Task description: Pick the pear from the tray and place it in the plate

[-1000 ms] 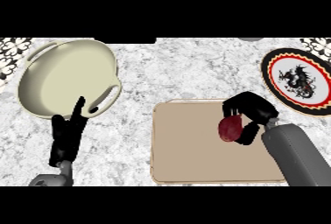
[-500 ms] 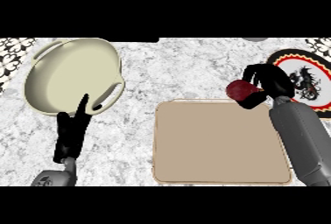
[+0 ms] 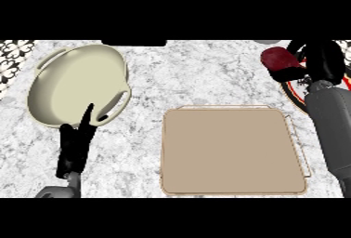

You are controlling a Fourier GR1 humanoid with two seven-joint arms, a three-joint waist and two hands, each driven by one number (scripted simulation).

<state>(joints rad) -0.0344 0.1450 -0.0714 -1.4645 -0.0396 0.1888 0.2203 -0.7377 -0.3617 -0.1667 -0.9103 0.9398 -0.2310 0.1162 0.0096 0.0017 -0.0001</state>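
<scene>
The pear [image 3: 277, 57] is dark red and is held up at the far right of the view, near the top edge. It is above the left rim of the plate [image 3: 296, 93], which has a red and black border; most of the plate is hidden behind the arm. The pear is well apart from the tray [image 3: 231, 151], the flat tan board with rounded corners on the marble counter [image 3: 205, 74]. The long axis of the pear seems to run from upper left to lower right, but the fingers cover its lower end, so I cannot tell which end is the stem.

The right hand [image 3: 316, 62] has its black fingers curled around the right and lower side of the pear and clamps it. The grey right forearm [image 3: 330, 125] comes up from the lower right edge, almost straight, along the right side of the tray.

The left hand [image 3: 77, 142] is at the lower left, with its fingers spread apart, one long finger pointing up. Its tips overlap the lower rim of a cream-coloured pot with two handles [image 3: 79, 83].
</scene>
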